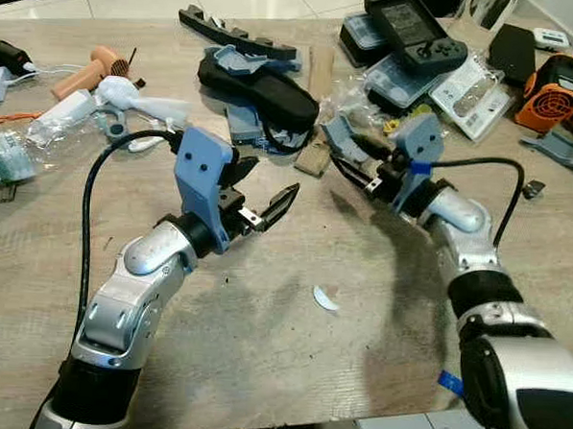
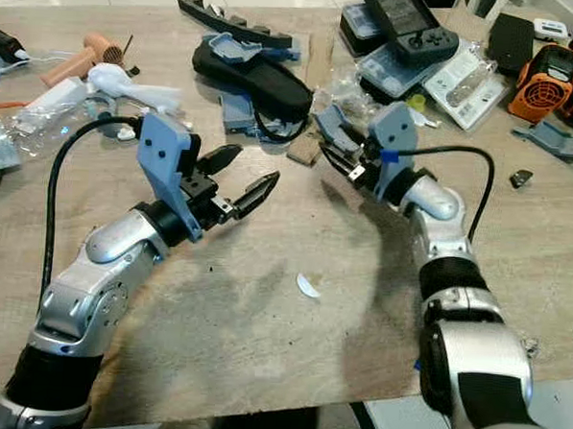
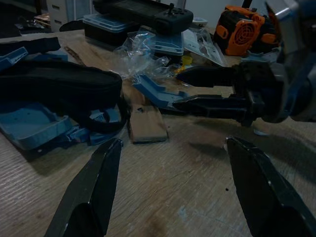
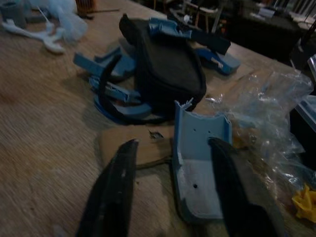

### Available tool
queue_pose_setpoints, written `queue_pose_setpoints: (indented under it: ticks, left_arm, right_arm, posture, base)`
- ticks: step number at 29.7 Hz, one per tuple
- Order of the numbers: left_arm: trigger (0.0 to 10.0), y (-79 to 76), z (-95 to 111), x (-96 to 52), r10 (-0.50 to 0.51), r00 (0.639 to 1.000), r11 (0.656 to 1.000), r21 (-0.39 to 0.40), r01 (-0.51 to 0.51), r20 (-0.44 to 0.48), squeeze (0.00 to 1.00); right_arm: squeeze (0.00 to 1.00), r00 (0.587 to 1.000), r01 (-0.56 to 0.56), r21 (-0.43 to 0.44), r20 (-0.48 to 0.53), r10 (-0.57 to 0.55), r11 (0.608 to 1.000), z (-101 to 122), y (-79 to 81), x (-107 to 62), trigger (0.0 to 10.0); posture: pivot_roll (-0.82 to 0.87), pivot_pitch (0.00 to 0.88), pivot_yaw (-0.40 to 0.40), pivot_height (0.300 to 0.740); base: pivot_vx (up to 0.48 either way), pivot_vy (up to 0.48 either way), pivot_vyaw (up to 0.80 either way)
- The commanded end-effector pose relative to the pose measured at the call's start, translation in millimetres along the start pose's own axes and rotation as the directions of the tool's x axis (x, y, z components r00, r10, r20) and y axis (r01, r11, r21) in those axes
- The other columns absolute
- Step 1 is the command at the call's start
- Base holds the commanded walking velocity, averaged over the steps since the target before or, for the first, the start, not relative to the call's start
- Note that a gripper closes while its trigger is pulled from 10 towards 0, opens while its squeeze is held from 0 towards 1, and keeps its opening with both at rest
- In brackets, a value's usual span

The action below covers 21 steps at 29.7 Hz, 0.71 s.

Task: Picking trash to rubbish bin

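A broken blue plastic piece (image 4: 197, 163) lies on the wooden table (image 1: 260, 348) beside a brown cardboard scrap (image 4: 133, 143). My right gripper (image 4: 173, 145) is open and straddles the near end of the blue piece, one finger lying along its edge. Out over the table's middle my left gripper (image 1: 264, 189) is open and empty, pointing toward the right gripper. A small white scrap (image 1: 325, 298) rests on bare table nearer me. Crumpled clear plastic (image 4: 266, 98) sits just beyond the blue piece.
A black pouch (image 1: 259, 88) with blue plastic parts lies behind the grippers. A white bag and a bottle (image 1: 71, 107) are at far left. A handheld console (image 1: 412, 29), cases and an orange device (image 1: 553, 89) crowd the far right. The near table is open.
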<state>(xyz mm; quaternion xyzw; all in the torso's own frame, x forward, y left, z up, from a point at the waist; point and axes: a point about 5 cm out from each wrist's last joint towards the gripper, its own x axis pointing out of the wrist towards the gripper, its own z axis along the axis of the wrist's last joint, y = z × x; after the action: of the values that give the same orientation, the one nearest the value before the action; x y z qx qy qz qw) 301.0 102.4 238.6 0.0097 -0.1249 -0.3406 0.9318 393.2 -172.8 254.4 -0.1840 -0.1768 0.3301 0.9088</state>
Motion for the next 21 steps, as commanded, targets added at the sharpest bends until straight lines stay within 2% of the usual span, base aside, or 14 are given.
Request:
queue_pose_setpoints:
  ticks: [1, 7, 9, 10, 11, 21]
  left_arm:
    - [10.0, -2.0, -2, -3.6, -0.005, 1.0, 1.0, -0.004, 0.005, -0.004, 0.0]
    - [10.0, -2.4, -1, -5.6, -0.004, 1.0, 1.0, -0.003, 0.004, -0.008, 0.0]
    - [10.0, -1.5, -1, -7.3, 0.0, 1.0, 1.0, -0.002, 0.0, -0.013, 0.0]
    - [10.0, -1.5, -1, -7.3, 0.0, 1.0, 1.0, -0.002, 0.0, -0.013, 0.0]
    - [10.0, -1.3, -1, -7.6, 0.001, 1.0, 1.0, -0.001, -0.001, -0.014, 0.0]
    - [10.0, -1.4, -2, -7.7, -0.001, 1.0, 1.0, -0.003, 0.001, -0.021, 0.0]
  right_arm:
    - [1.0, 0.999, -0.019, -0.004, -0.042, 0.019, 1.0, -7, 2.2, -2.8, 10.0]
    - [1.0, 0.997, -0.005, -0.003, -0.08, 0.005, 1.0, -7, -2.9, -1.6, 10.0]
    - [1.0, 0.989, -0.024, 0.008, -0.147, 0.025, 1.0, -12, -2.4, -0.9, 10.0]
    - [1.0, 0.989, -0.024, 0.008, -0.147, 0.025, 1.0, -12, -2.4, -0.9, 10.0]
    - [0.0, 0.985, -0.032, 0.014, -0.167, 0.034, 0.999, -15, -1.6, -1.2, 10.0]
    - [0.0, 0.932, -0.131, 0.08, -0.329, 0.151, 0.988, -37, 7.1, -11.7, 10.0]
  posture:
    - [0.07, 0.372, 0.015, 0.74]
    - [0.08, 0.381, 0.013, 0.74]
    - [0.09, 0.39, 0.008, 0.74]
    - [0.09, 0.39, 0.008, 0.74]
    - [0.09, 0.392, 0.008, 0.74]
    - [0.09, 0.4, 0.011, 0.74]
  base:
    - [0.0, 0.0, 0.0]
    - [0.0, 0.0, 0.0]
    - [0.0, 0.0, 0.0]
    - [0.0, 0.0, 0.0]
    - [0.0, 0.0, 0.0]
    - [0.0, 0.0, 0.0]
